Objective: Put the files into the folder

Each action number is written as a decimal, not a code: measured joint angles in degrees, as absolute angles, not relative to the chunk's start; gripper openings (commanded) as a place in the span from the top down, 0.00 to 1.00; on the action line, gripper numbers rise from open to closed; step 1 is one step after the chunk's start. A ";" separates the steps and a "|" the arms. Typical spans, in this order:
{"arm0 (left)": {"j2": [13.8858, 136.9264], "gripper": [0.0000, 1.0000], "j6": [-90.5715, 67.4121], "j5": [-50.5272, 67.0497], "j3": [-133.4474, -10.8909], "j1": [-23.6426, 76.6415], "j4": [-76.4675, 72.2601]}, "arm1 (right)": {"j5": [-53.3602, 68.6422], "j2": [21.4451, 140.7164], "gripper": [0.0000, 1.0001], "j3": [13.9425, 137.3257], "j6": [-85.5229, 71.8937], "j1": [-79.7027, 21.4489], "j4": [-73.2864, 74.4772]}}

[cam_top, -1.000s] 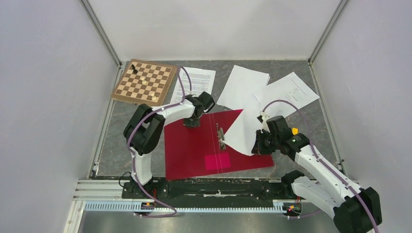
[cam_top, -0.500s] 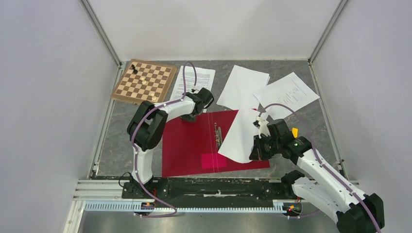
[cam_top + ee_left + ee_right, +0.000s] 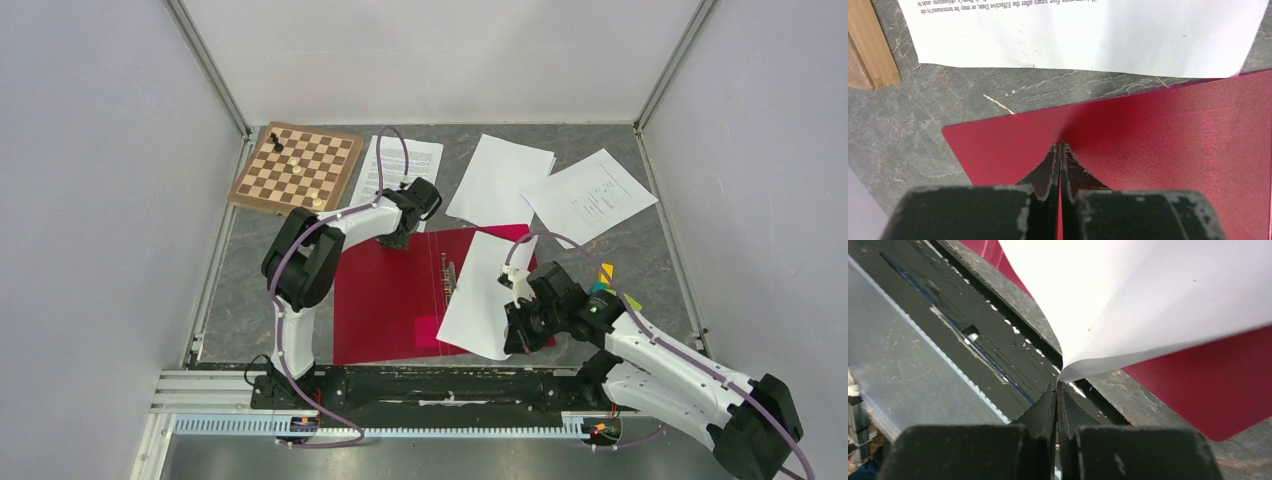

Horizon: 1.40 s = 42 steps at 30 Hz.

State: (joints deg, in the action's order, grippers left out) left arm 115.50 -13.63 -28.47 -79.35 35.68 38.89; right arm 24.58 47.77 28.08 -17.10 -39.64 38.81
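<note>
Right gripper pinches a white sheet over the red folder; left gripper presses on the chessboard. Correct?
No. The left wrist view shows the left gripper, shut, pressing on a corner of the red folder, not the chessboard. The right gripper does pinch the white sheet.

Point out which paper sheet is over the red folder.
The blank sheet pinched at its corner by the right gripper; it overlaps the right half of the folder. The other three sheets lie farther back.

Matt red folder [image 3: 1148,140] with fine grain, smooth white paper files [image 3: 497,180], wooden chessboard [image 3: 297,168], grey marbled table [image 3: 923,110]
</note>
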 measured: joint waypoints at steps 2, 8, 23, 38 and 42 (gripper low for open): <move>115.50 0.98 -13.63 -27.94 -79.53 35.70 38.83 | 22.37 48.66 1.00 28.08 -17.06 -41.28 38.98; 115.50 0.98 -13.63 -26.24 -80.55 35.70 38.81 | 15.92 50.11 1.00 30.46 -16.95 -45.28 40.40; 115.50 0.98 -14.59 -19.77 -84.09 35.70 40.45 | 0.99 54.48 0.62 33.19 -19.53 -55.11 36.86; 115.79 0.82 -17.80 -12.73 -84.88 35.70 43.16 | -9.91 49.12 0.02 26.02 -35.11 -54.78 36.99; 115.79 0.73 -17.91 -10.79 -85.03 35.70 43.20 | -12.73 46.41 0.02 23.79 -39.83 -54.04 39.07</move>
State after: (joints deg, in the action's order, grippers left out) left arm 115.79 -17.91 -10.79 -85.03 35.70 43.20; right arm -12.73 46.41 23.79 -39.83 -54.04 39.07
